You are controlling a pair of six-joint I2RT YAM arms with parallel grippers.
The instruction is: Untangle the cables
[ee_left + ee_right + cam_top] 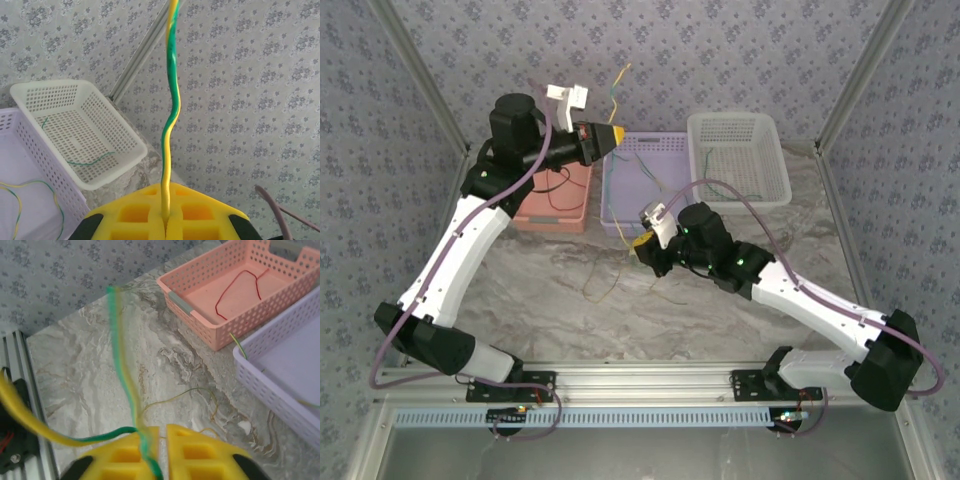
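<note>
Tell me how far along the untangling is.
Done: a red cable lies in the pink basket, and green cables in the white basket. In hand: the left gripper is shut on a green-yellow cable, the right gripper on the same green-yellow cable. Left: thin loose cables on the table.

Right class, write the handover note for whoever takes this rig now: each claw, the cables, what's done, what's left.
Left claw: shut on a yellow-green cable, held up high.
Right claw: shut on a green-yellow cable, low over the table; the same cable.
Done: red cable in pink basket; green cable in white basket; striped cable in purple basket.
Left: loose cables on the table, not yet separated or sorted.
</note>
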